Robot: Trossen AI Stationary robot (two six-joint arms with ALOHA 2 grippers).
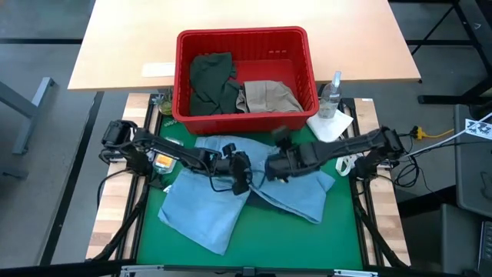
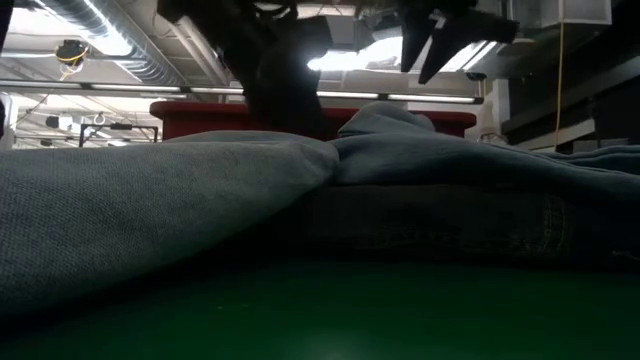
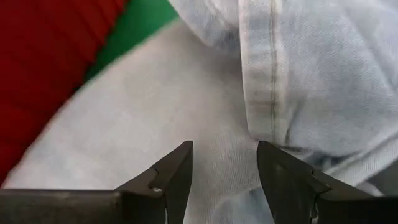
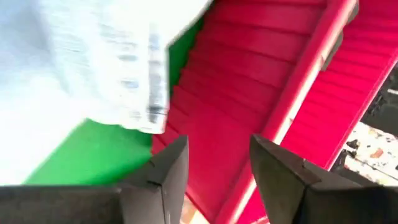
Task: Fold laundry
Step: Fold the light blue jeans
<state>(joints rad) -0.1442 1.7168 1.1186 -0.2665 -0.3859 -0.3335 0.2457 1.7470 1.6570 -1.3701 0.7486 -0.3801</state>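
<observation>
Light blue denim (image 1: 231, 196) lies spread, unfolded, under both grippers. Left gripper (image 3: 224, 165) jaws apart, just above it; right gripper (image 4: 217, 158) jaws apart, empty. Olive piece (image 1: 209, 81) and khaki piece (image 1: 267, 95) wait in red basket (image 1: 242, 37) beyond them.

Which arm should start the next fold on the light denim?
Left, probably. The left gripper is open directly over the light blue denim at its seam. The right gripper, also open, faces the red basket wall.

A lab or workshop: exposed ceiling ducts (image 2: 95, 25), strip lights (image 2: 240, 92) and trailing cables (image 1: 430, 135) surround the workbench (image 1: 246, 31).
</observation>
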